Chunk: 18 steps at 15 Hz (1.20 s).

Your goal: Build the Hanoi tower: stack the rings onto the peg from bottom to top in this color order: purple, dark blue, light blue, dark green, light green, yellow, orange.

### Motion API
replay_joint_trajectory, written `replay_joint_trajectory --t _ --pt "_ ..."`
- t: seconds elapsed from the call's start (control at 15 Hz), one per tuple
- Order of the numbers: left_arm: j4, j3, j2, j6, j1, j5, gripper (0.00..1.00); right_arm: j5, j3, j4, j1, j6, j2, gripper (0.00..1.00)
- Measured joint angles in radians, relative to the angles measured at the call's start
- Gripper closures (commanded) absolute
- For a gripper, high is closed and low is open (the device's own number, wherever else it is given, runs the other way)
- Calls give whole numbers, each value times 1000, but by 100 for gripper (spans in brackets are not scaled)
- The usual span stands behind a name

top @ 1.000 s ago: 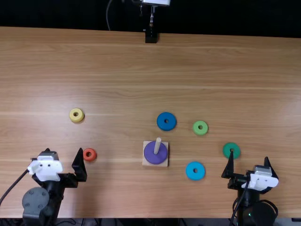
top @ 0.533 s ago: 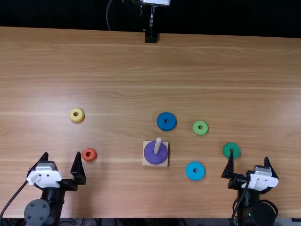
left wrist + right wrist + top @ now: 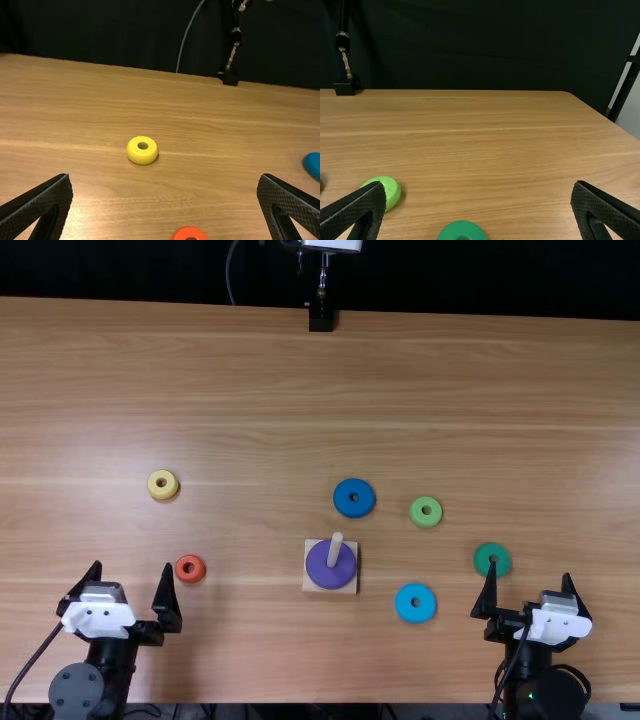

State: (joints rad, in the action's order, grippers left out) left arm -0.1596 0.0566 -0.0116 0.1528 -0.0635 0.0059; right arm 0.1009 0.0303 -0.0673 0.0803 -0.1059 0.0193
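Nearest me, my left black gripper (image 3: 133, 565) and right black gripper (image 3: 530, 569) are empty, fingers spread wide. Farther in, the flat purple ring (image 3: 318, 575) sits around the pale wooden peg (image 3: 336, 544): I judge 1 of 7 placed. Beyond lies the round dark blue ring (image 3: 344, 506); next I'd grip it, centre its hole and lower it level.
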Motion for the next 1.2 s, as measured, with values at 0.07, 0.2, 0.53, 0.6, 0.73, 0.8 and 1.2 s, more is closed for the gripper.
replay_joint_trajectory --t 0.07,0.2,0.53,0.6,0.73,0.8,1.2 --pt "0 0 0 -12 0 1 0 0 0 0 0 0 0 0" --pt "0 0 0 -23 0 2 0 -1 0 0 0 0 0 0" --pt "0 0 0 -34 0 2 0 0 0 0 0 0 0 0" --pt "0 0 0 -35 0 1 0 0 0 0 0 0 0 0" --pt "0 0 0 -37 0 2 0 0 0 0 0 0 0 0" --pt "0 0 0 -37 0 2 0 -1 0 0 0 0 0 0" --pt "0 0 0 -43 0 2 0 0 0 0 0 0 0 0"
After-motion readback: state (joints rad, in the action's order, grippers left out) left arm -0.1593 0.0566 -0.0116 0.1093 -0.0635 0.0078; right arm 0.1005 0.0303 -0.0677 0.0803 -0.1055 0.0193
